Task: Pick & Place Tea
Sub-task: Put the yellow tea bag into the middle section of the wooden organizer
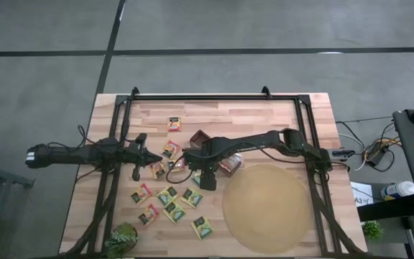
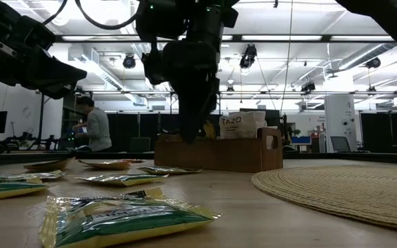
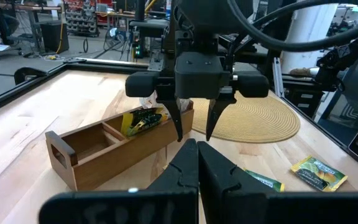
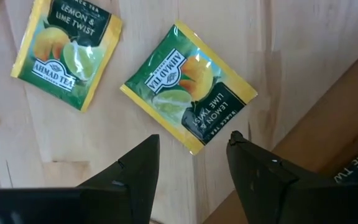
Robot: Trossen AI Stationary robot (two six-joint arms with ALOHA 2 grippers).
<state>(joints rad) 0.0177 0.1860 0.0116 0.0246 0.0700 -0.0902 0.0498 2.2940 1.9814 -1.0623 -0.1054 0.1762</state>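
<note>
The right gripper hangs with jaws spread and empty above a green-yellow sachet lying flat on the table beside the brown box; the sachet sits toward twelve o'clock of the fingertips, its diagonal running roughly ten to four. The left gripper, jaws pressed together, waits at nine o'clock in the high view, farther off. The left wrist view shows a sachet already inside the box, while the high view hides the target under the right arm

table: pale wood, smooth | sachets: glossy foil | mat: woven
</note>
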